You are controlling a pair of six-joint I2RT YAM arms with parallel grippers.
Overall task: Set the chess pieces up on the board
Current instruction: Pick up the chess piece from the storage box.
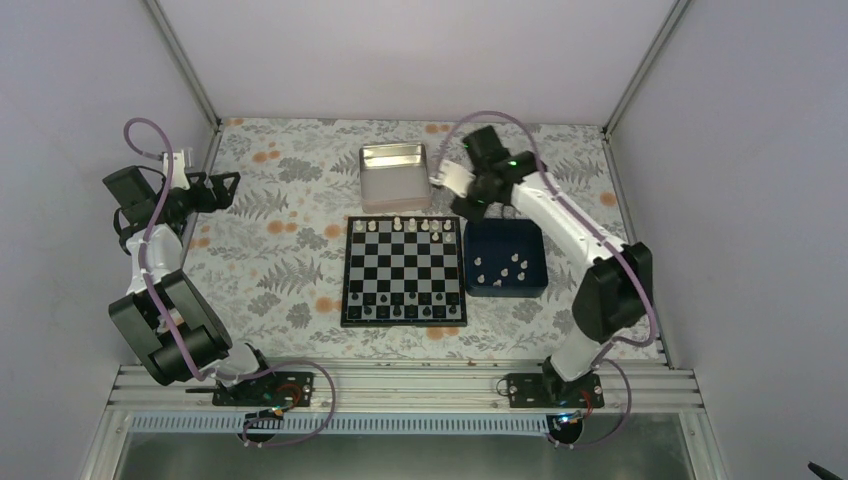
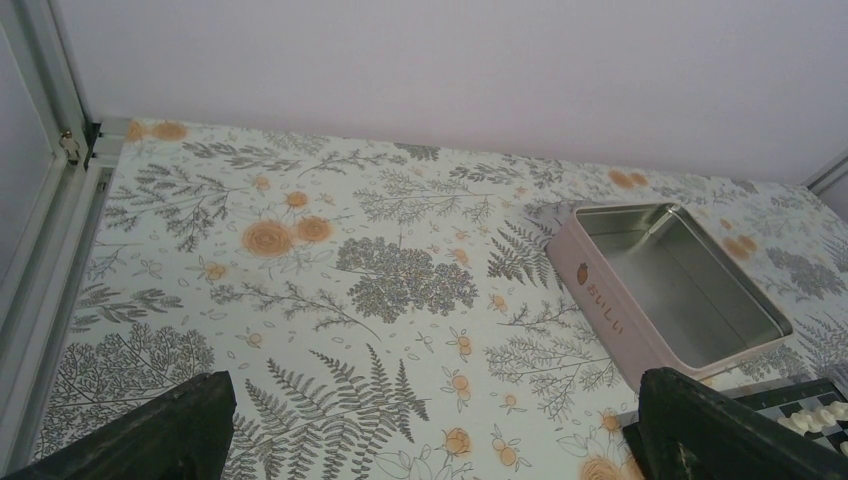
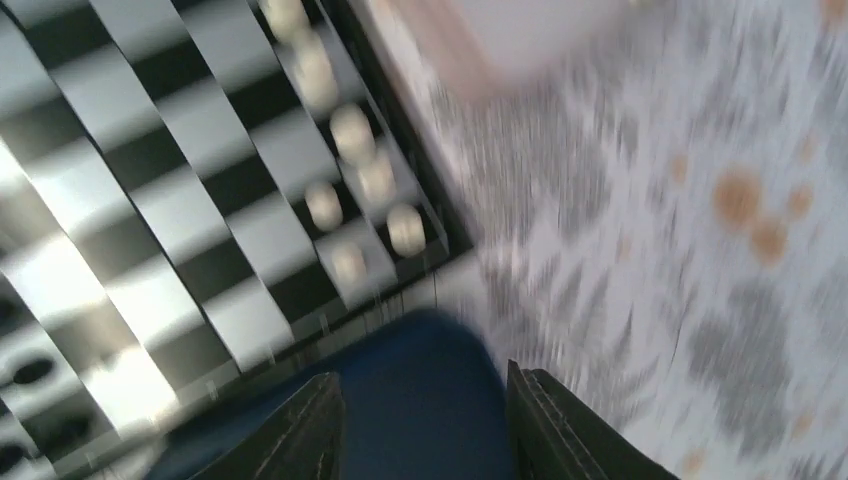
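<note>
The chequered board lies at the table's middle. Several white chess pieces stand on its far rows, and small dark pieces line its near rows. More white pieces lie in the dark blue tray to the board's right. My right gripper hangs open and empty over the tray's far left corner. In the blurred right wrist view the gripper frames the tray corner, beside the board and its white pieces. My left gripper is open and empty at the far left.
A shiny silver tin stands just beyond the board, empty. It also shows in the left wrist view, with a board corner at the lower right. The cage posts and walls bound the floral cloth.
</note>
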